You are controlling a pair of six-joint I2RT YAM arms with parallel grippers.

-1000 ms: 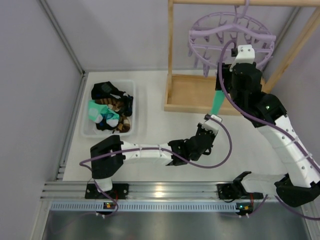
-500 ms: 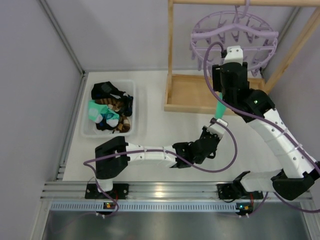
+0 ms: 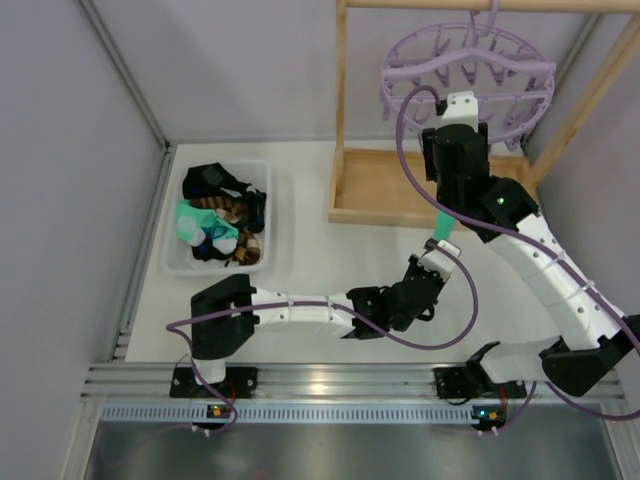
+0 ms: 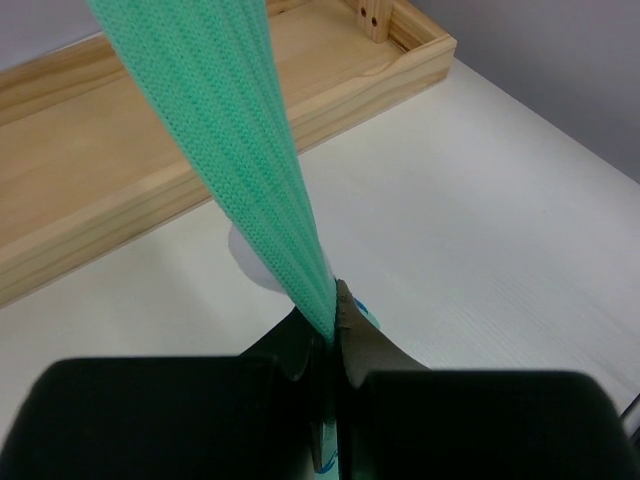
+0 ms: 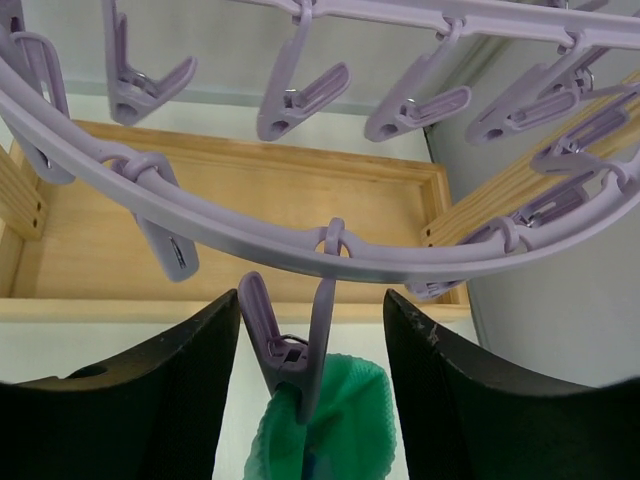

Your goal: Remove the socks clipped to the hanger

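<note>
Wooden rack [image 3: 382, 186], clear plastic bin [image 3: 178, 263]

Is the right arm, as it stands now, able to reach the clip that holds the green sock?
Probably yes: the open right pincer straddles that clip, with nothing lying between them; the mint-green sock hangs from it.

White table [image 3: 315, 250] with plastic bin [image 3: 258, 170], wooden rack base [image 3: 375, 190]

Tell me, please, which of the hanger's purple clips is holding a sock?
The clip hanging from the hanger's near rim, inside the open right tool: it pinches the mint-green sock. The other clips in view hang empty.
</note>
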